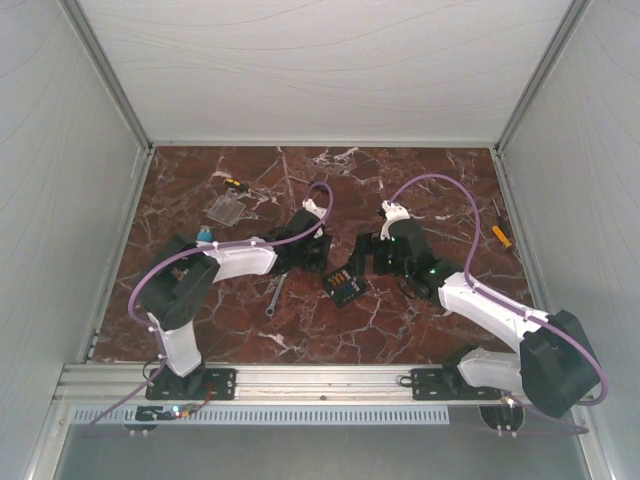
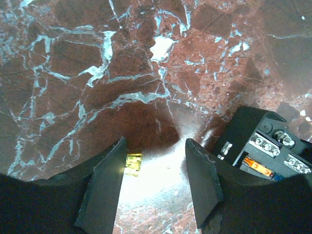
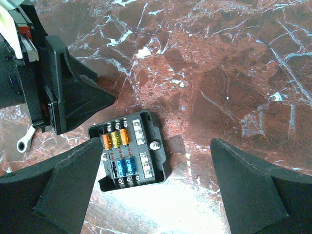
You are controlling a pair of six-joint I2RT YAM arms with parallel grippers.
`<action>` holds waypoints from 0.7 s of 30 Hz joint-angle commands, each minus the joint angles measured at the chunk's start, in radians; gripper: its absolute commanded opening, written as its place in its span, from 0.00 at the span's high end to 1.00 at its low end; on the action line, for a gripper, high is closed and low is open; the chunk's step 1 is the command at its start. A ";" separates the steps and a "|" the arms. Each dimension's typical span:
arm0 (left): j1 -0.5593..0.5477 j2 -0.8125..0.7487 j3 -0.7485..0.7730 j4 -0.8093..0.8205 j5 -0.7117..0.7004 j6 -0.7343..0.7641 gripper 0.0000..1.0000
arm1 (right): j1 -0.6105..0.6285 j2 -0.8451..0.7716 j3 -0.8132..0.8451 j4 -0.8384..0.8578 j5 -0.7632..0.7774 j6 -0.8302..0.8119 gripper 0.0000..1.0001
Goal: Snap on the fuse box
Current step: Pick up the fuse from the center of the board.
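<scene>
The fuse box (image 1: 345, 287) is a small black box lying open-side up on the marble table between the two grippers, with orange, yellow and blue fuses showing in the right wrist view (image 3: 129, 151). Its corner shows at the right in the left wrist view (image 2: 265, 146). My left gripper (image 1: 315, 252) is open and empty just left of the box (image 2: 156, 144); a loose yellow fuse (image 2: 133, 163) lies by its left finger. My right gripper (image 1: 368, 262) is open and empty above the box's right side (image 3: 156, 146). The flat clear cover (image 1: 226, 209) lies far back left.
A small wrench (image 1: 275, 295) lies left of the fuse box and shows in the right wrist view (image 3: 24, 141). A yellow-handled screwdriver (image 1: 500, 232) lies by the right wall. A small black and yellow item (image 1: 233, 183) lies behind the cover.
</scene>
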 commanded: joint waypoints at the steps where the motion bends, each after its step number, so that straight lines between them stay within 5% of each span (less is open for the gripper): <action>1: -0.002 -0.024 -0.018 -0.044 0.066 -0.027 0.49 | -0.006 -0.001 0.005 0.029 0.000 0.002 0.08; 15: -0.006 -0.094 -0.064 -0.188 0.039 -0.157 0.51 | -0.006 0.005 0.008 0.027 -0.003 0.002 0.08; 21: -0.049 -0.086 -0.014 -0.246 -0.108 -0.134 0.54 | -0.006 0.008 0.008 0.028 -0.004 0.002 0.08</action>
